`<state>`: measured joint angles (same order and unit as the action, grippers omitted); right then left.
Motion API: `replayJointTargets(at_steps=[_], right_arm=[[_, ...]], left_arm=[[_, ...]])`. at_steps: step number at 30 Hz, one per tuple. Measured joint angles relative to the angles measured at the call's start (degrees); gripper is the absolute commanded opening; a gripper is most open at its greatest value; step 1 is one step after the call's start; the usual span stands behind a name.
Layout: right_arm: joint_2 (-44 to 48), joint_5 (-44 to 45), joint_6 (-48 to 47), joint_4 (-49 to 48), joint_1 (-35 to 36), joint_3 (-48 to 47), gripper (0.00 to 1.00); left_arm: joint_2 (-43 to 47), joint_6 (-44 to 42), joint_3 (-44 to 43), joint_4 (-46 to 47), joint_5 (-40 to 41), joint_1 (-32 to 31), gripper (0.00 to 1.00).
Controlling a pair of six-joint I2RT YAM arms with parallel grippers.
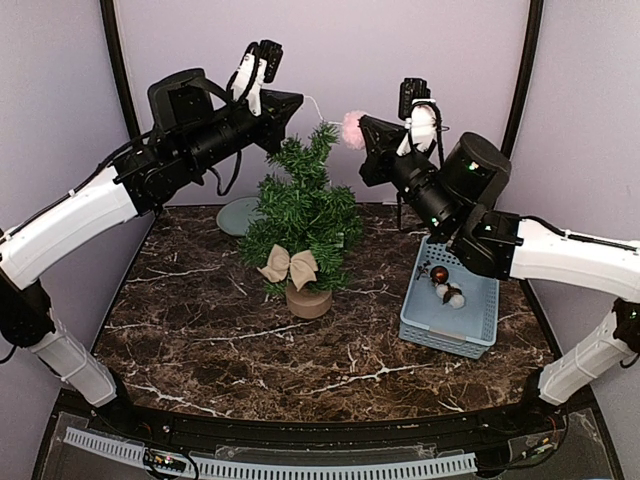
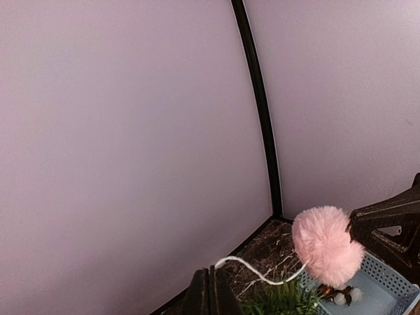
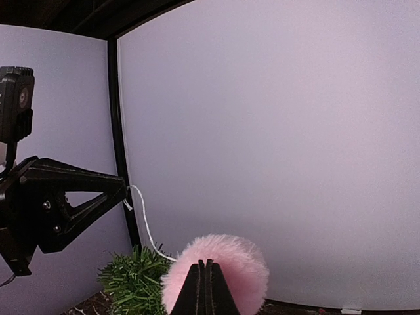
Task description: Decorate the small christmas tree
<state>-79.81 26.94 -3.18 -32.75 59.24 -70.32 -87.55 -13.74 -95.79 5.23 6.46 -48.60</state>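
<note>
The small christmas tree stands mid-table on its wooden stump, a beige bow hanging low on it. My right gripper is shut on a pink pompom, held just right of the treetop; it also shows in the right wrist view. A white string runs from the pompom to my left gripper, which is shut on the string's end above the treetop. In the left wrist view the string and pompom are visible.
A blue basket at the right holds a few small ornaments. A grey-green round dish lies behind the tree at the left. Lilac walls with black corner posts enclose the dark marble table.
</note>
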Motion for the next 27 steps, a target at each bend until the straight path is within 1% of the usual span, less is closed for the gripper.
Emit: replayJointTargets(at_steps=[5,11,19,24,27], right_arm=[[-0.6,0.2,0.0,0.6,0.0,0.0,0.0],[-0.6,0.1,0.1,0.7,0.0,0.0,0.0],[-0.8,0.1,0.2,0.8,0.0,0.0,0.0],[-1.0,0.0,0.3,1.1,0.0,0.0,0.0],[-1.0,-0.2,0.4,1.1,0.0,0.0,0.0]], left_arm=[[0.6,0.5,2.1,-2.8,-0.4,0.0,0.0],[1.1,0.8,3.4,-7.9,-2.8,-0.4,0.0],[2.9,0.0,3.2,-14.0,-8.3,-3.1,0.0],[2.7,-0.7,2.1,-18.2,-10.9,-4.5,0.0],[2.1,-0.9,0.8,-19.1,-11.8,-4.7,0.0]])
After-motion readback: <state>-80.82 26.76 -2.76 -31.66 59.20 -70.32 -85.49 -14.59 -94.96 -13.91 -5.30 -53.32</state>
